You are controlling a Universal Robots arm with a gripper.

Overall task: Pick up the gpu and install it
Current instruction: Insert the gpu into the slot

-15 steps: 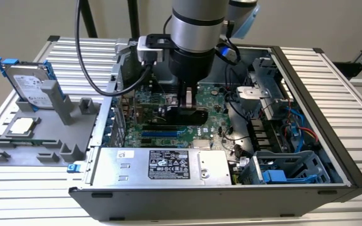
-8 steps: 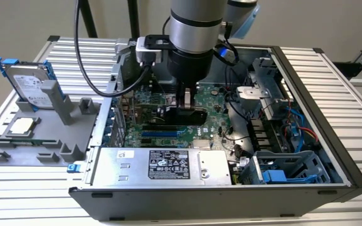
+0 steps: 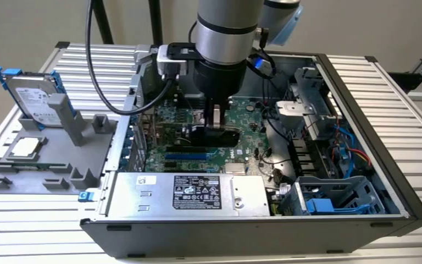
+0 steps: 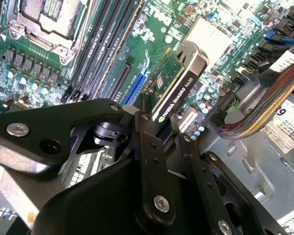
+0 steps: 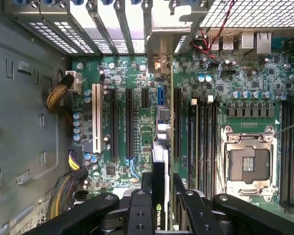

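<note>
Silver and black, the arm comes straight down into the open computer case, its gripper low over the green motherboard. The fingers are drawn in tight on the gpu, which they hold on edge, clamped across its broad faces, just above the board's expansion slots; whether its lower edge touches a slot cannot be told. In the first wrist view the gpu stands as a narrow strip in line with the long black slots, between the white slot and the memory slots, with the bare processor socket further off. The second wrist view shows the card's black labelled face and its green board side, and a braided cable bundle close by. In the exterior view the power supply lies along the near side of the case, and outside it, toward that view's left, a silver hard drive in a blue frame stands upright in a grey fixture.
</note>
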